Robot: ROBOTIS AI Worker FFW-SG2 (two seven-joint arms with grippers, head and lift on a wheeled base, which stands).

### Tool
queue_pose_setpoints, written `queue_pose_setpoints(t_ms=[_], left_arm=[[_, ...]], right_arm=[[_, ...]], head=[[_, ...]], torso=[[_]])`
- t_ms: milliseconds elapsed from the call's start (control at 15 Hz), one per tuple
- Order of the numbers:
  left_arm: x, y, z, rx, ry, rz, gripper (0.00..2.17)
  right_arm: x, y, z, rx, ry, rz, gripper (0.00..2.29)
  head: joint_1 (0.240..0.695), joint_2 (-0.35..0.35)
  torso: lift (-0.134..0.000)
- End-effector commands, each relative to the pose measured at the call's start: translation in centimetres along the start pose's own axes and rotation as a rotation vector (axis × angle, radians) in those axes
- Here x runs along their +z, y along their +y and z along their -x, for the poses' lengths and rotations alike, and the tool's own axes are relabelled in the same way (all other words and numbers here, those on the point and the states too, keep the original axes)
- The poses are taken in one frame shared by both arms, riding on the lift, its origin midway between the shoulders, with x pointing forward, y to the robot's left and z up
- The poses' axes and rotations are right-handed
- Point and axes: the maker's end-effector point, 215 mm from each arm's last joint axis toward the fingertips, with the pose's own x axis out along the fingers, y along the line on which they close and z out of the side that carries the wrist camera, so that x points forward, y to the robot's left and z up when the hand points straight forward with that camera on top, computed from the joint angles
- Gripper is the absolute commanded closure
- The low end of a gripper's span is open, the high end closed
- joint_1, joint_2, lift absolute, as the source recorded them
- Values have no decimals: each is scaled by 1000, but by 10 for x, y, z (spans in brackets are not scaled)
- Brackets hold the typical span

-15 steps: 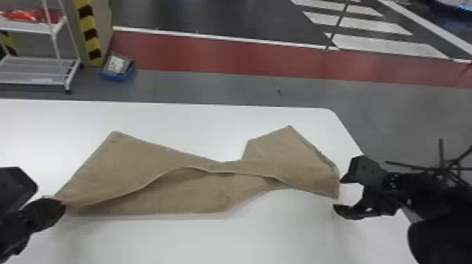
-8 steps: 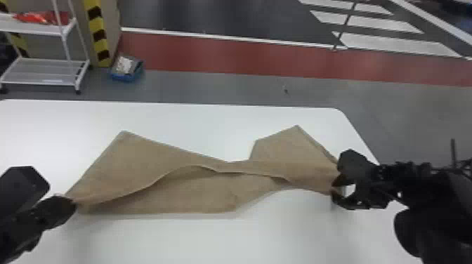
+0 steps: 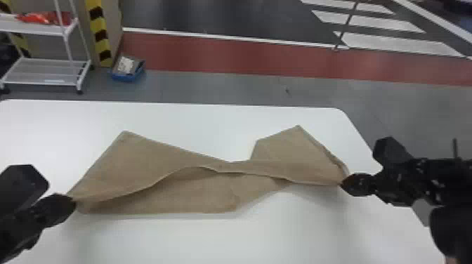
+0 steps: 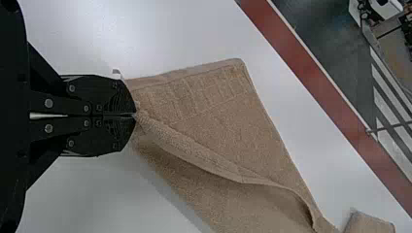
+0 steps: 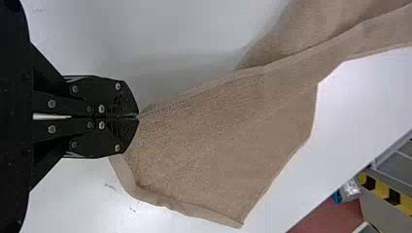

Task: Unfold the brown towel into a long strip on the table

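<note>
The brown towel [image 3: 151, 165] lies lengthwise across the table [image 3: 217, 242], its right end close to the table's right edge and one corner pointing towards the far right corner. It is partly opened and narrow at the waist, with a loose fold running from end to end. The left gripper [image 4: 135, 115] has its fingers pressed together on the towel's near left corner; the right gripper [image 5: 138, 116] is closed the same way, nipping the near corner of the other end by the table's right edge.

This should handle as light, limp cloth: it won't slip easily or break, but it won't push either — only a pull will straighten it. The thick hemmed corners are the right places to hold, though both bites look shallow, so a hard tug could let one go. With a corner in each gripper, the job now looks to be drawing them gently apart and towards the table's near edge, a little lifted, so the fold can fall open. Dragging it flat would likely leave the waist bunched — the far corners may want a separate tug afterwards.
</note>
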Motion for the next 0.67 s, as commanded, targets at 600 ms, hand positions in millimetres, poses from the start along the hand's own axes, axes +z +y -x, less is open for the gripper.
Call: queue_pose_setpoints(t_ms=[600], left_arm=[[174,133,-78,235,-207,184,1970]], right_arm=[[145,-149,14,-248,-436,-463,2030]], head=[[682,-160]], torso=[[-123]])
